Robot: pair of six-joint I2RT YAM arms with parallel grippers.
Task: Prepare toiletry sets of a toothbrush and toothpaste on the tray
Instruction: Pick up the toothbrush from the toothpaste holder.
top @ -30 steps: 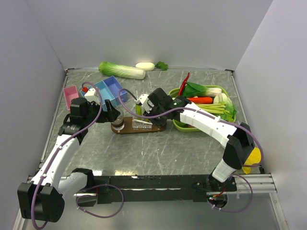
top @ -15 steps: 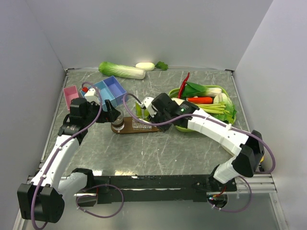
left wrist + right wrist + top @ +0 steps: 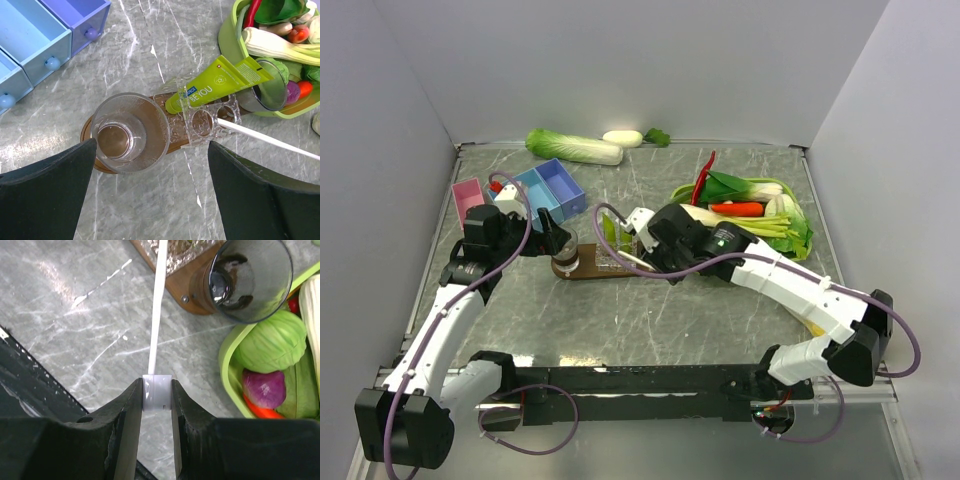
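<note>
Clamping the near end of a thin white plastic toothbrush point(image 3: 156, 315) in the right gripper point(image 3: 157, 390), tip over the dark brown oval wooden tray point(image 3: 86, 135), left gripper point(image 3: 152, 145) spread wide above a clear tumbler point(image 3: 131, 132) there, light-green toothpaste tube point(image 3: 220, 82) alongside, lime-green basket point(image 3: 226, 36) beyond.

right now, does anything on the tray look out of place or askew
No: the toothpaste stands upright in the clear holder on the tray, its flat end up, not standing in any tumbler. The toothbrush is pinched in the right gripper, not yet set down.
</note>
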